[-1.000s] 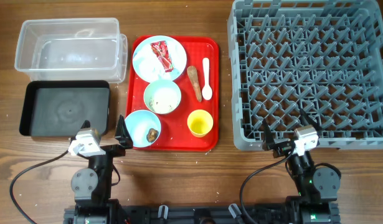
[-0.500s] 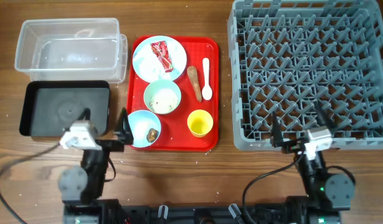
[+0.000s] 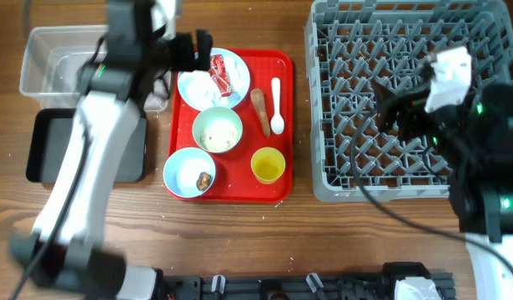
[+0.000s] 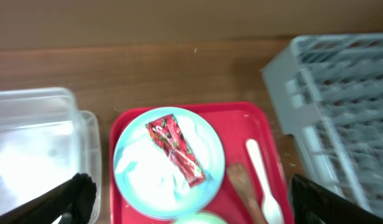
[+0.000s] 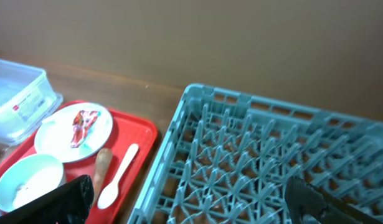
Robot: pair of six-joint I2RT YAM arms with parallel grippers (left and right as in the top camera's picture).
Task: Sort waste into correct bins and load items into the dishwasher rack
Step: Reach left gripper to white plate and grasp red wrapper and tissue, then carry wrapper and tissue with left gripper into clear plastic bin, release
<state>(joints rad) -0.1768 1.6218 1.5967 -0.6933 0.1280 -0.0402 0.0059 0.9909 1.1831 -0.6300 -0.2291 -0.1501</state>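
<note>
Left wrist view: left gripper (image 4: 191, 185) is seen spread wide, nothing held, positioned over the pale blue plate (image 4: 210, 142) carrying the red-and-white wrapper (image 4: 177, 149) on the red tray (image 4: 238, 118). Right gripper (image 5: 188, 186) is likewise spread wide and empty, over the dishwasher rack (image 5: 253, 144).

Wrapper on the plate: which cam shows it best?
Left wrist: the wrapper is close, central and whole, lying on the plate. Overhead shows it small and partly hidden by the left gripper; right wrist shows only a distant red patch on the plate.
</note>
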